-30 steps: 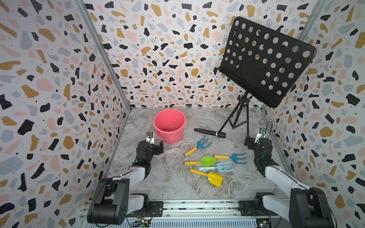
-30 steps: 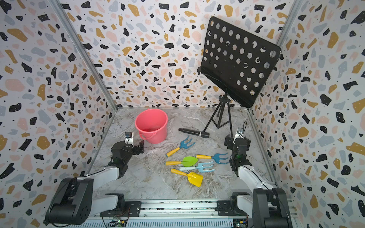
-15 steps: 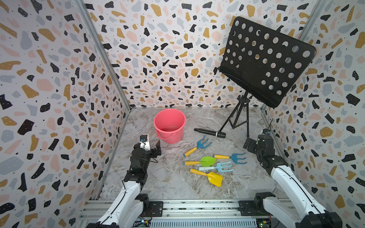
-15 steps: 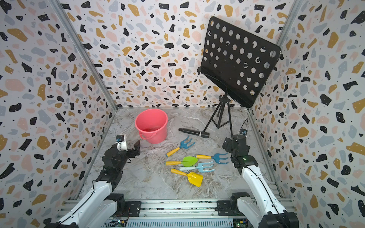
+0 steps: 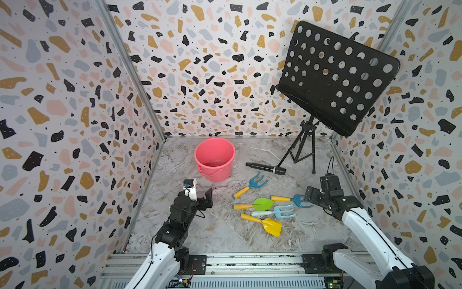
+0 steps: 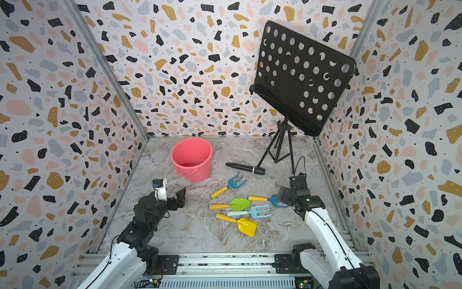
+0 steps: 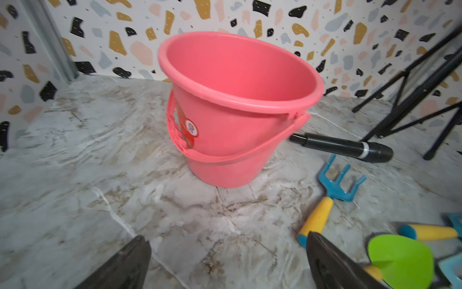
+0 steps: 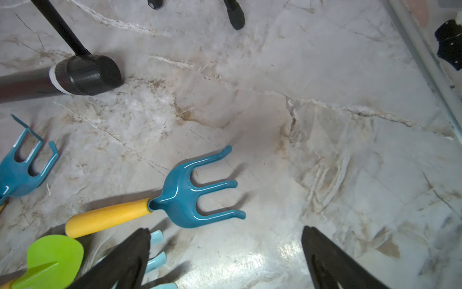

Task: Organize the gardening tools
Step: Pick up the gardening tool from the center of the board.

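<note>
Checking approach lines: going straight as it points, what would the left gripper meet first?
Likely the pink bucket, low on its wall; the open left gripper faces it, though depth is unclear.

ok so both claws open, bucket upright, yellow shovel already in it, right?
No. The shovel lies on the floor beside the rake, not in the bucket; both top views show it. Left claw and right claw open, bucket upright: correct.

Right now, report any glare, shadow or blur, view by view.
Right wrist: a glare patch on the marble floor, soft shadows under the central blue fork, dark blurred fingers. Left wrist: the pink bucket looks tilted by the wide lens, edges slightly soft. Both top views: even light, sharp.
</note>
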